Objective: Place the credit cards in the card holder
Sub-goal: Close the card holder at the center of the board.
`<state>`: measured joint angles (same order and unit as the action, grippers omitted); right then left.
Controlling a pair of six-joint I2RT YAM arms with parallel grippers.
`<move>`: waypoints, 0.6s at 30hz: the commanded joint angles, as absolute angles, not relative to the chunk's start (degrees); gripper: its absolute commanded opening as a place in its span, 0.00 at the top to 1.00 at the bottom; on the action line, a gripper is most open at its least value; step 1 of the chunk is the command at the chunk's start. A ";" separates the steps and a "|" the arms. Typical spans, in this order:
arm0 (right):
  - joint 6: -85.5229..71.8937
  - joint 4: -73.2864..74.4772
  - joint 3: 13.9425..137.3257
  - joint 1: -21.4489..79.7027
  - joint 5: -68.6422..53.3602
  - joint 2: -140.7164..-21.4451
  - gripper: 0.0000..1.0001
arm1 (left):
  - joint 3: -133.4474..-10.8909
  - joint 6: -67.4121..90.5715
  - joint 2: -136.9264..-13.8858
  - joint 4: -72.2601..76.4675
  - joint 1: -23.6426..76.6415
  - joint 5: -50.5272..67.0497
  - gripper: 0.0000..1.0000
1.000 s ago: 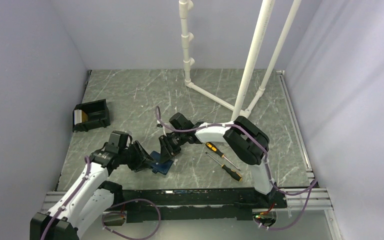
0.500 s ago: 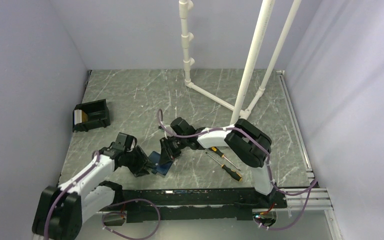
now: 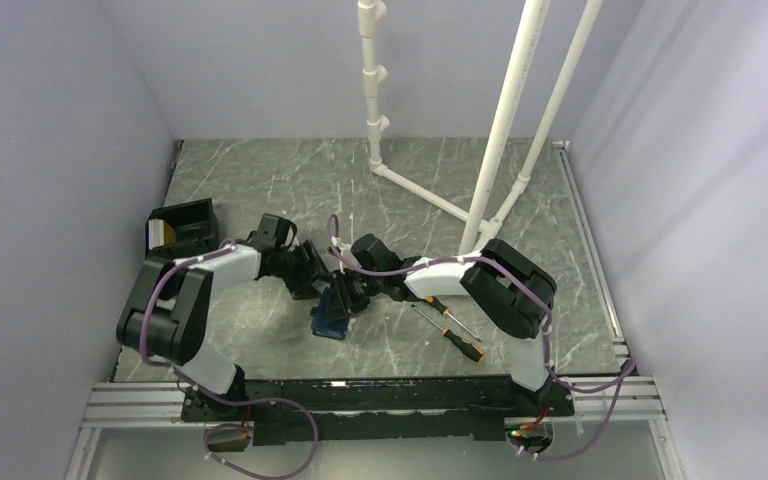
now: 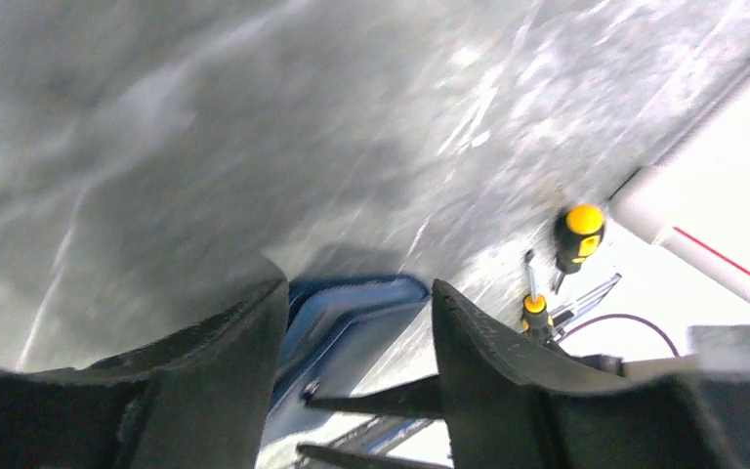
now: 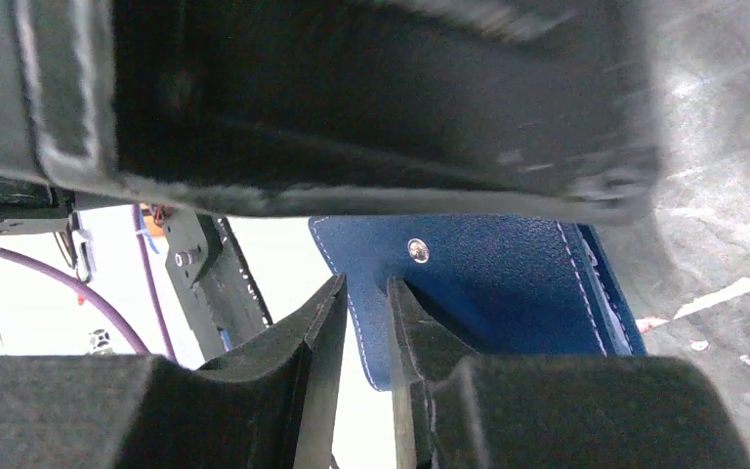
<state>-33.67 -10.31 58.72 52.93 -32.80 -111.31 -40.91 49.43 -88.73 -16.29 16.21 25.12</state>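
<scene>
where the table (image 3: 260, 180) meets the left wall stands a black box (image 3: 205, 238), and the credit cards (image 3: 163, 234) are inside it at its left end, showing orange and pale. to the right of the box the left arm bends over the table. the left gripper (image 3: 314, 274) hangs low, just behind the card holder (image 3: 328, 324). its two fingers (image 4: 225, 352) are apart and nothing is between them. in the left wrist view the blue holder shows through the gap, lower down.

the card holder lies on the table near the front middle. it is dark blue, and its flap has a small metal snap (image 5: 417, 250). the right gripper (image 3: 344, 300) is directly over it. its fingers (image 5: 317, 332) are almost together, with only a thin slit between them, and the edge of the flap is seen in this slit. whether they pinch it i cannot tell.

further right, two screwdrivers (image 3: 467, 347) with orange and black handles lie side by side on the table. behind them stands the white pipe frame (image 3: 490, 150).
</scene>
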 commanded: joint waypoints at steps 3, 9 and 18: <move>-31.53 -7.69 56.03 50.94 -26.05 -111.77 0.74 | -46.56 40.66 -89.54 -16.36 16.77 22.15 0.23; -31.86 -9.58 54.93 49.09 -27.02 -111.68 0.74 | -43.03 40.77 -75.25 -30.08 16.79 15.80 0.11; -29.98 -9.84 53.04 47.44 -28.97 -111.87 0.74 | -32.29 48.53 -69.13 -25.20 16.79 20.12 0.51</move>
